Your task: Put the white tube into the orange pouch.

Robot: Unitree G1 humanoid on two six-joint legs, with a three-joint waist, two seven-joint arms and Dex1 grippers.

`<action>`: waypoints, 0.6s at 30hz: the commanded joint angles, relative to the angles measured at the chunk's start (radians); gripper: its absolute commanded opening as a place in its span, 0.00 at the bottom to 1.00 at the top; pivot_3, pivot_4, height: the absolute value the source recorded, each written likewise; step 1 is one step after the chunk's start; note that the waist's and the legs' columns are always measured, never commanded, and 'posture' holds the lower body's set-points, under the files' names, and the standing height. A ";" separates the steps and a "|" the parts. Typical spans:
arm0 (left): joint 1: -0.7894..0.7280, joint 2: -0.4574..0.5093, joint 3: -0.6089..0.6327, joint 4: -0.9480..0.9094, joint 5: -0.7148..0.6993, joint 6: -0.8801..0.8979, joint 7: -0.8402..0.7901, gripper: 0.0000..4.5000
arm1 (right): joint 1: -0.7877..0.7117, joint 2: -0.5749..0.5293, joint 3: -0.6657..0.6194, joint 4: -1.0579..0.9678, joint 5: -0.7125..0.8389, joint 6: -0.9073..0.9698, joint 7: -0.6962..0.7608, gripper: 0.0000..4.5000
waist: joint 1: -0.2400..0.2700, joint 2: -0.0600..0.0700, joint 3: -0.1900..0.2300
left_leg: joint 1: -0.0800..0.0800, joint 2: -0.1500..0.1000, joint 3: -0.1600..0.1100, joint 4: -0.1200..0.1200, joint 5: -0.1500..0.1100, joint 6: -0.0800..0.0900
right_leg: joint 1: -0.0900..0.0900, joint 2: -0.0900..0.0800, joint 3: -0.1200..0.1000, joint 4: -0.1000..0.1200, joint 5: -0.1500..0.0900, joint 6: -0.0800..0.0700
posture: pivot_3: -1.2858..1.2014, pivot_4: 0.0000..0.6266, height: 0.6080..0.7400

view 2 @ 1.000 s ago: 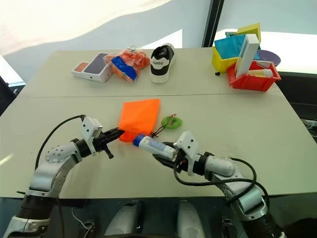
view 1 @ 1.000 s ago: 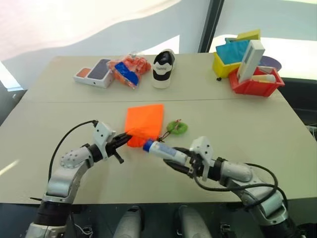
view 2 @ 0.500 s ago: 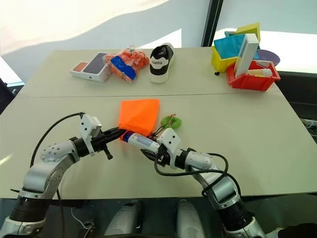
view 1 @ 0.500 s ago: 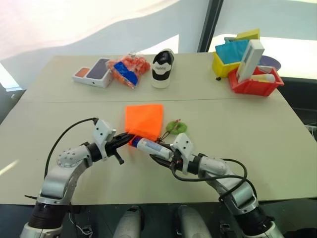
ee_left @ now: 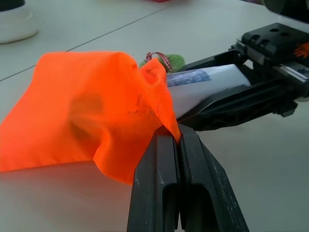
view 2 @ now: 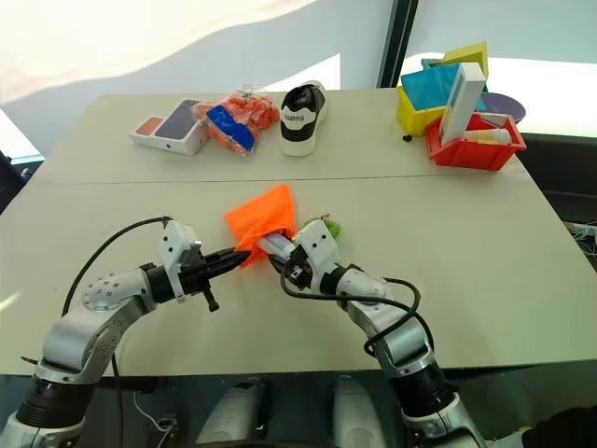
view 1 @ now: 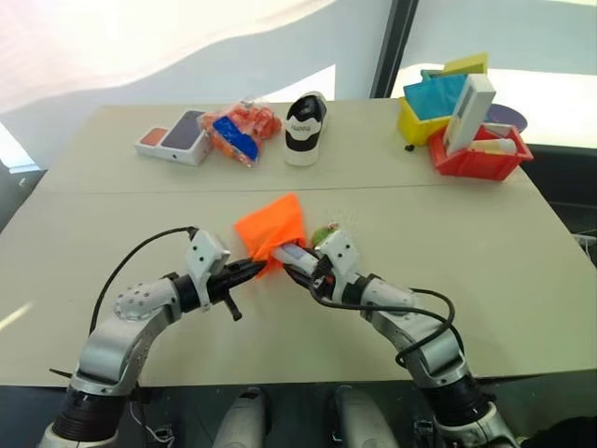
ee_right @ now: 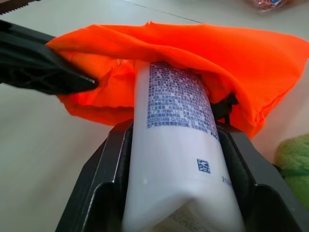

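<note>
Insertion under way, not finished: white tube entering the orange pouch cap-first, its rear part remaining outside. Left gripper pinching the pouch's rim, fingers fully together, lifting the mouth above the table. Right gripper clamping the tube's rear end, fingers half-spread, just outside the mouth.

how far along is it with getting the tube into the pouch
Done: the left gripper pinches the rim of the bright orange fabric pouch, holding its mouth up. In hand: the right gripper holds the small white plastic tube, front end already inside the mouth. Left: push it fully in and let go.
</note>
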 commanded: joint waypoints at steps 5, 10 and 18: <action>0.007 -0.008 -0.023 -0.041 -0.012 0.004 -0.009 0.00 | -0.128 0.116 0.043 0.122 -0.107 0.042 -0.119 0.47 | 0.000 0.000 0.000 | 0.000 0.000 0.000 0.000 0.000 0.000 | 0.000 0.001 0.000 0.000 0.001 0.002 | 0.52 0.24 1.00; 0.029 0.000 -0.019 -0.047 -0.013 0.004 -0.012 0.00 | -0.168 0.185 0.011 0.203 -0.153 0.020 -0.207 0.47 | 0.000 0.000 0.000 | 0.000 0.000 0.000 0.000 0.000 0.000 | -0.001 0.001 0.001 0.001 0.001 0.001 | 0.52 0.24 1.00; 0.054 0.011 0.017 -0.040 -0.021 0.002 -0.009 0.00 | -0.190 0.198 -0.007 0.209 -0.103 0.028 -0.139 0.47 | -0.001 0.000 0.000 | 0.000 0.000 0.000 0.000 0.000 0.000 | -0.001 0.001 0.001 0.001 0.000 0.000 | 0.52 0.24 1.00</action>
